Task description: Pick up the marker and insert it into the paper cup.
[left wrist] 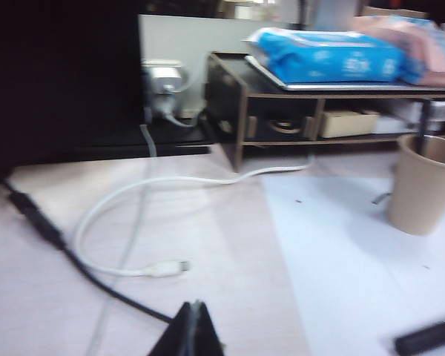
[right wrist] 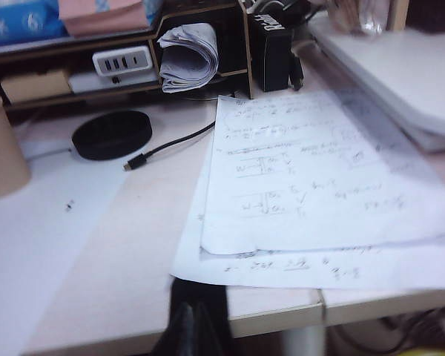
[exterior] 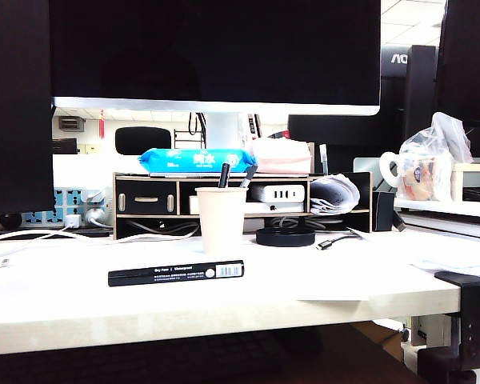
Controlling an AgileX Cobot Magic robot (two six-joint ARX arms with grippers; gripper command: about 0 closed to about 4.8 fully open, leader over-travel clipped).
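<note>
The exterior view alone shows the whole marker (exterior: pixel 176 273) — long, slim, black, with white lettering and a barcode label at its right end — lying flat on the pale wood-grain table (exterior: pixel 56 308), just in front of the cup (exterior: pixel 221 219). No arm appears there. The cup is plain beige paper, tapered, upright, with two dark pens (exterior: pixel 224 175) sticking out of it.

The left wrist view catches only the marker's blurred end (left wrist: pixel 428 337) at the frame edge, the cup (left wrist: pixel 423 184) beyond it, and a looping white cable (left wrist: pixel 126 230) on the wood. The left gripper (left wrist: pixel 194 317) hangs above the table's near side, dark fingertips pressed together, holding nothing.

The right wrist view adds handwritten paper sheets (right wrist: pixel 311 178), a round black disc (right wrist: pixel 111 133) and a sliver of the cup (right wrist: pixel 1 148). The right gripper (right wrist: pixel 191 319) sits over the table's near edge — fingers closed, empty.
</note>
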